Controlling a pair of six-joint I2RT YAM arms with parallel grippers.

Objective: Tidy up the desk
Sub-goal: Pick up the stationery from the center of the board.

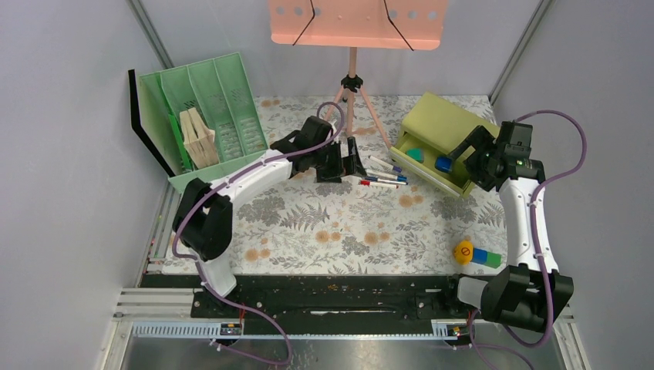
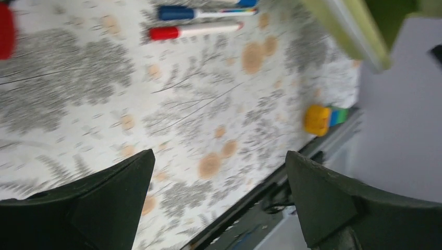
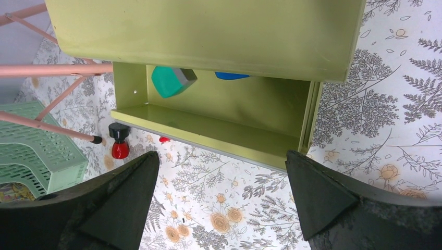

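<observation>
The desk (image 1: 347,223) has a floral and fern print. Several pens (image 1: 379,176) lie at its middle back. My left gripper (image 1: 353,164) is open and empty just left of them; its wrist view (image 2: 219,153) shows a blue-capped pen (image 2: 200,12) and a red-capped pen (image 2: 193,31) ahead. My right gripper (image 1: 472,153) is open and empty over an olive drawer box (image 1: 439,139). Its open drawer (image 3: 208,127) holds a teal block (image 3: 172,80) and a blue piece (image 3: 232,76).
A green organizer tray (image 1: 208,116) with wooden pieces leans at the back left. A pink music stand on a tripod (image 1: 353,85) stands at the back centre. A yellow, blue and green toy (image 1: 473,254) lies front right. A red bottle with a black cap (image 3: 120,143) stands near the tripod leg.
</observation>
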